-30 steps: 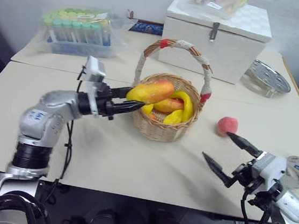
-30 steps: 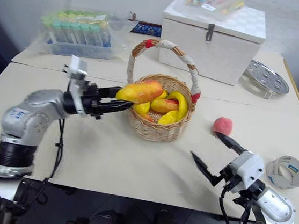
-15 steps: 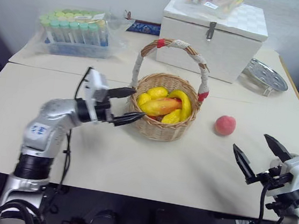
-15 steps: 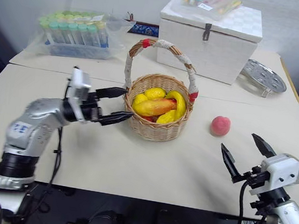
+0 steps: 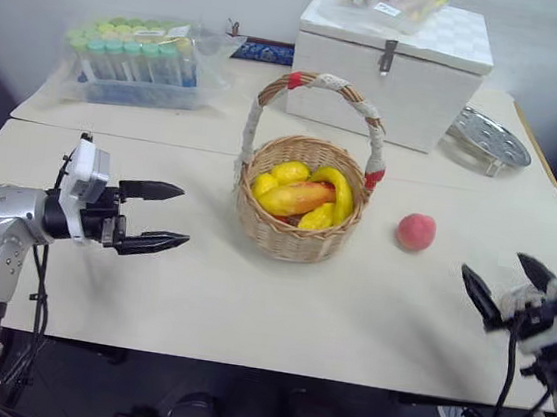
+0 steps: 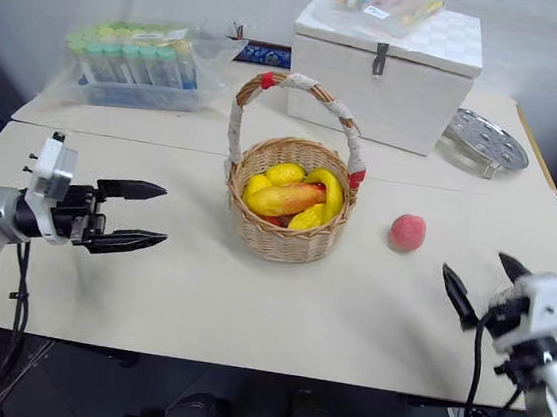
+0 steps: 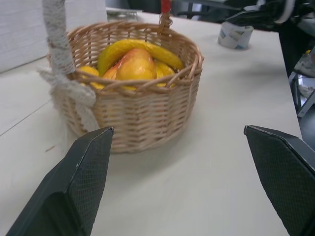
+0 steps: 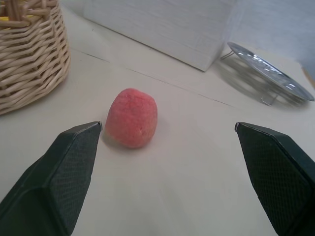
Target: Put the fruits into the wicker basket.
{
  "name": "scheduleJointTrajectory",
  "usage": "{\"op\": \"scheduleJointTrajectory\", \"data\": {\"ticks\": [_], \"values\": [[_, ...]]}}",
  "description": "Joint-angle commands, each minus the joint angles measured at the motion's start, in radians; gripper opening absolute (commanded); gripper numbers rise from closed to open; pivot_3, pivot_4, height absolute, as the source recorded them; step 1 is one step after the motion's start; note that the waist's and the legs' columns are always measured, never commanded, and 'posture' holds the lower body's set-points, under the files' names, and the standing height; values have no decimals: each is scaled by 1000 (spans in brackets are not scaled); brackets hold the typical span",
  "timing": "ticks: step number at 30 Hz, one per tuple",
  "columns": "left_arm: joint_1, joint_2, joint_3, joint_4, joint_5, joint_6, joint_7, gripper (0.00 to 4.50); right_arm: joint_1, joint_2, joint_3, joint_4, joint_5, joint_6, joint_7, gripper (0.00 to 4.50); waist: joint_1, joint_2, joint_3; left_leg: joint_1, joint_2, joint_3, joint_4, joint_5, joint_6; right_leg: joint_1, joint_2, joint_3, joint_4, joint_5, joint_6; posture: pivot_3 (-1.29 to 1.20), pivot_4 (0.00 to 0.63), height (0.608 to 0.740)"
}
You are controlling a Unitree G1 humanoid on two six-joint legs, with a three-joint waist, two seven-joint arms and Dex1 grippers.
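Wicker basket: set upright at mid-surface; mango, banana and lemons are seen lying inside it.
Peach: left on the bare surface, to the right of the basket and clear of it; judged the one fruit not yet placed.
Left gripper: spread wide, nothing held, pointed toward the basket from its left, well apart from it.
Right gripper: spread wide, empty, aimed at the peach with a gap between.
Risk, roll: the round peach may be nudged away if one fingertip meets it first.
Risk, handle: the arched handle may be struck on a low carry, and the basket tipped.
Risk, overflow: the basket appears nearly full, though its depth cannot be judged; a dropped peach may bounce out.
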Motion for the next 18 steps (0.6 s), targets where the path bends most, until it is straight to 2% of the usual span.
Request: {"op": "scheduleJointTrajectory", "data": {"ticks": [1, 3, 7, 10, 18], "values": [[8, -23, 0, -53, -13, -29, 17, 4458, -137, -88, 41, 95, 61, 150, 55, 4500, -3, 0, 0, 0, 0, 0, -1, 0, 0, 0, 0, 0, 0, 0, 0, 0, 150, 740], [12, -36, -6, -67, -17, -27, 24, 4458, -234, -136, 85, 159, 94, 244, 111, 4500, -5, 0, 0, 0, 0, 0, -3, 0, 0, -1, 0, 0, -1, 0, 0, 0, 150, 740], [14, -50, -23, -80, -20, -31, 19, 4458, -429, -203, 215, 332, 8, 342, 123, 4500, -9, 0, 0, -2, 0, 0, -2, 0, 0, -2, 0, 0, -3, 0, 0, 0, 150, 740], [13, -65, -37, -93, -24, -35, 18, 4458, -602, -183, 318, 490, -62, 338, 145, 4500, -12, 1, 1, -2, 0, 1, -1, 0, 0, -2, -1, 0, -3, 0, 0, 0, 150, 740], [22, -67, -51, -115, -32, -19, 19, 4458, -793, -121, 431, 754, -123, 333, 282, 4500, -11, 1, 1, -7, 0, 1, 0, 0, 0, -8, -1, 0, 0, 0, 0, 0, 150, 740]]}}
